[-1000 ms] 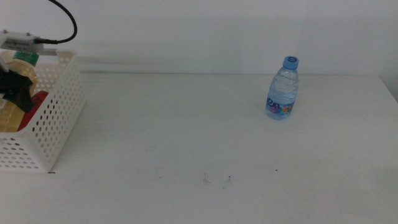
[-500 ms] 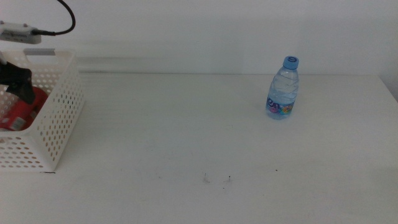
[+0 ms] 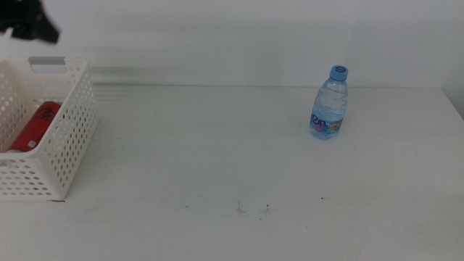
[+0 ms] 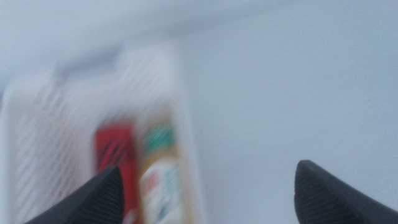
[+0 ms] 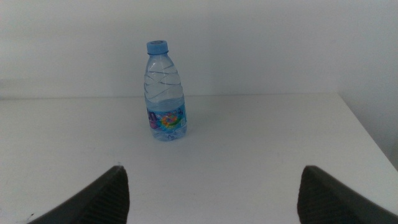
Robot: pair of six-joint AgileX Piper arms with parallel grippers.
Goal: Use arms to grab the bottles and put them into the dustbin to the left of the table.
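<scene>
The white perforated dustbin [image 3: 69,138] stands at the table's left edge. A red cola can [image 3: 32,127] lies inside it. The blurred left wrist view shows the can [image 4: 115,162] beside a yellow tea bottle [image 4: 160,183] in the bin. My left gripper [image 4: 208,196] hangs high above the bin, open and empty; it shows as a dark shape [image 3: 30,22] in the middle view's top left corner. A clear blue-capped water bottle [image 3: 330,105] stands upright at the right of the table. My right gripper [image 5: 211,199] is open, well short of that bottle [image 5: 166,93].
The white table [image 3: 217,159] carries a few dark specks near its front middle. Its right edge [image 5: 367,134] runs well away from the water bottle. The right arm is outside the middle view.
My left gripper let go of the tea bottle inside the dustbin and rose up out of it to the top left corner. The water bottle has not moved.
</scene>
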